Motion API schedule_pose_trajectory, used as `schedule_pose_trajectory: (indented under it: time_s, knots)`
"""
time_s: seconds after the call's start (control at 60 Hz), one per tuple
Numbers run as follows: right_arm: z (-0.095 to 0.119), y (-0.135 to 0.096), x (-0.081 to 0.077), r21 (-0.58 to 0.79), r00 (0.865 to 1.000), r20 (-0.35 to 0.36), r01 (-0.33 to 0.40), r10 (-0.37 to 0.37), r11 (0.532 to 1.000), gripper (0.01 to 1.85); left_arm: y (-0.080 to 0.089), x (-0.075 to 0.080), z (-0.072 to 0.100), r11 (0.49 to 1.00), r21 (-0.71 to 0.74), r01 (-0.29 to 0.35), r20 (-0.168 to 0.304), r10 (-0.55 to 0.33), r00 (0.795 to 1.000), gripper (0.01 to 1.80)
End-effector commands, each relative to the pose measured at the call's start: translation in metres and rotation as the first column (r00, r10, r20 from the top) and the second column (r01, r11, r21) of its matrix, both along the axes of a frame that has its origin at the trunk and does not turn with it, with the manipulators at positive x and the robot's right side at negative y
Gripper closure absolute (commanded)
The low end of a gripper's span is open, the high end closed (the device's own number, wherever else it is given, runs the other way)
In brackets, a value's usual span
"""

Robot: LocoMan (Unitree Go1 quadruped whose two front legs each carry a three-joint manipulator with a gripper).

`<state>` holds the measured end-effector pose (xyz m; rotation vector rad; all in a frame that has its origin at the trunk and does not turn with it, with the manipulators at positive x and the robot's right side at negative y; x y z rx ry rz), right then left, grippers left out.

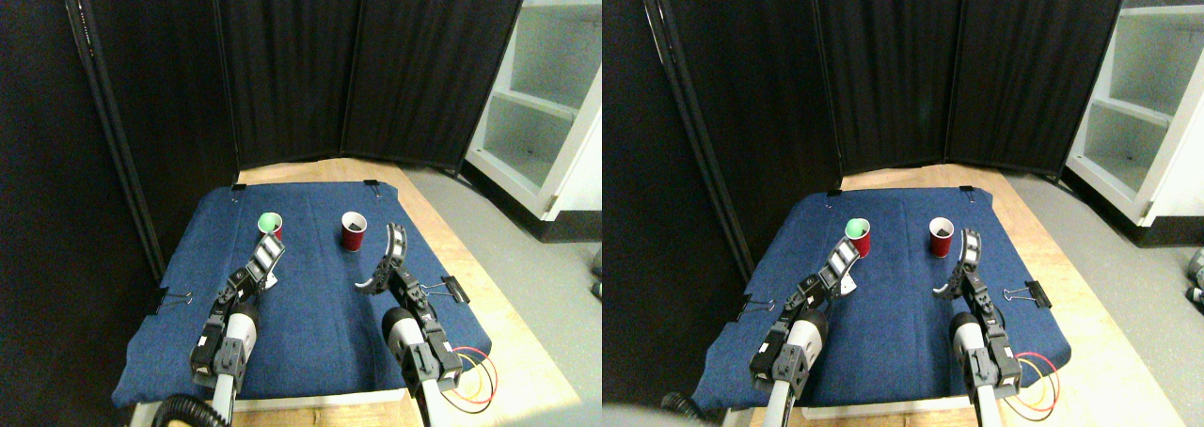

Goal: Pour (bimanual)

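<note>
Both red cups [355, 230] are judged light and crushable, best taken mid-wall; the right gripper [381, 262] is seen wide open and empty, the left gripper [266, 260] unclear.

1 stereo pair — high, forward-down, overlapping almost fully.

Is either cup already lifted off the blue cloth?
No. Both red cups stand upright on the blue cloth, with neither gripper closed around one.

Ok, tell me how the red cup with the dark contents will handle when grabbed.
The small red plastic cup looks thin-walled, so it probably flexes under a firm squeeze. It stands upright and narrow-based on the soft blue cloth, so a sideways nudge might tip it.
</note>
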<state>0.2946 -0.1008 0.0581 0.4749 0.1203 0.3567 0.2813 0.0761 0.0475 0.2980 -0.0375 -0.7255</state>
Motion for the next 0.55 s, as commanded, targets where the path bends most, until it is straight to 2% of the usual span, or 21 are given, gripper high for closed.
schedule_pose_trajectory:
  time_s: [0.017, 0.083, 0.133, 0.217, 0.25, 0.283, 0.3, 0.317, 0.4, 0.55]
  knots:
    - [0.0055, 0.0005, -0.0022, 0.007, 0.999, 0.042, -0.009, 0.009, 1.0, 0.68, 0.0084, 0.0041, -0.0042, 0.985, 0.166, -0.049, 0.016, 0.047, 0.999, 0.01]
    - [0.0052, 0.0004, -0.002, 0.01, 0.999, 0.043, -0.012, 0.012, 1.0, 0.68, 0.0077, 0.0058, -0.0053, 0.977, 0.197, -0.083, 0.022, 0.08, 0.997, 0.01]
    - [0.0052, 0.0006, -0.0022, 0.01, 0.999, 0.039, -0.012, 0.012, 1.0, 0.67, 0.0067, 0.0074, -0.0064, 0.975, 0.209, -0.077, 0.038, 0.071, 0.997, 0.01]
    - [0.0049, 0.0004, -0.0019, 0.009, 0.999, 0.041, -0.019, 0.019, 1.0, 0.66, 0.0049, 0.0066, -0.0074, 0.975, 0.194, -0.106, 0.05, 0.098, 0.994, 0.01]
    - [0.0048, 0.0003, -0.002, 0.011, 0.999, 0.039, -0.017, 0.016, 1.0, 0.66, 0.0043, 0.0067, -0.0091, 0.986, 0.148, -0.075, 0.073, 0.065, 0.995, 0.01]
    - [0.005, 0.0004, -0.0026, 0.01, 0.999, 0.039, -0.015, 0.015, 1.0, 0.65, 0.0038, 0.0075, -0.0107, 0.993, 0.113, -0.023, 0.119, 0.01, 0.993, 0.15]
    - [0.0051, 0.0003, -0.003, 0.007, 0.999, 0.039, -0.015, 0.015, 1.0, 0.65, 0.0027, 0.0084, -0.011, 0.997, 0.074, 0.012, 0.163, -0.024, 0.986, 0.28]
    - [0.0052, 0.0004, -0.0034, 0.007, 0.999, 0.039, -0.014, 0.014, 1.0, 0.65, 0.002, 0.009, -0.0112, 0.999, 0.047, 0.025, 0.181, -0.033, 0.983, 0.37]
    - [0.0054, 0.0001, -0.0041, 0.014, 0.999, 0.034, -0.017, 0.017, 1.0, 0.63, 0.0011, 0.0096, -0.0104, 1.0, 0.015, 0.02, 0.187, -0.022, 0.982, 0.53]
    - [0.0062, 0.0, -0.0052, 0.014, 0.999, 0.044, -0.028, 0.027, 1.0, 0.64, 0.0014, 0.008, -0.0073, 0.999, 0.02, 0.039, 0.181, -0.042, 0.982, 0.54]
